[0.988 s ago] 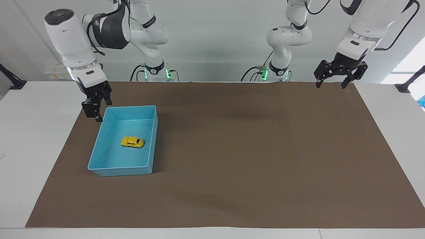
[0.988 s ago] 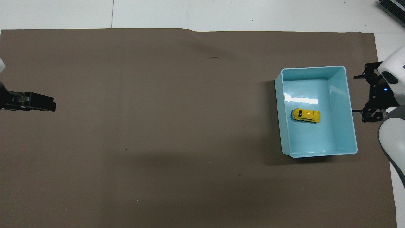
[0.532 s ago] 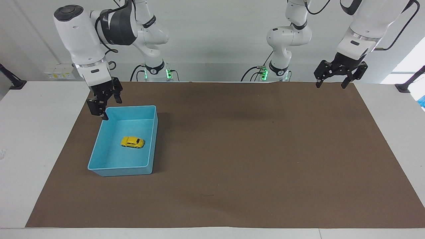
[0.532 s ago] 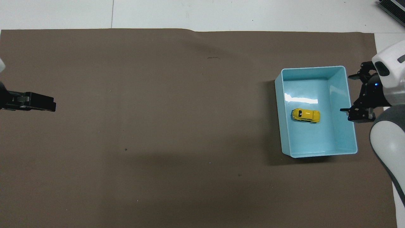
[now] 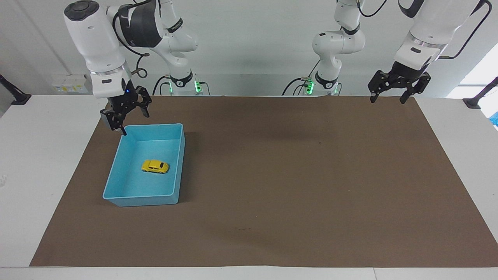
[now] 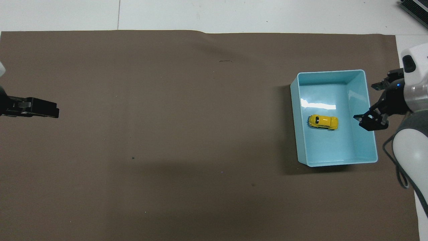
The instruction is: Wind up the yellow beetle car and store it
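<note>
Small glossy yellow beetle car [image 5: 155, 166] resting on the floor of the light-blue plastic bin [image 5: 116, 171], at the right arm's end of the brown mat [image 5: 295, 179]. Right gripper [image 5: 132, 118] spread wide, empty, over the bin's outer side, near its middle. Left gripper [image 5: 390, 96] spread wide, empty, waiting above the mat's edge.

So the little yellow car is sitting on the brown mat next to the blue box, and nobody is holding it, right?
Not quite. The yellow car is inside the blue box, resting on its floor, not on the brown mat beside it; the facing view shows this. You are right that nobody is holding it: both hands are empty.
</note>
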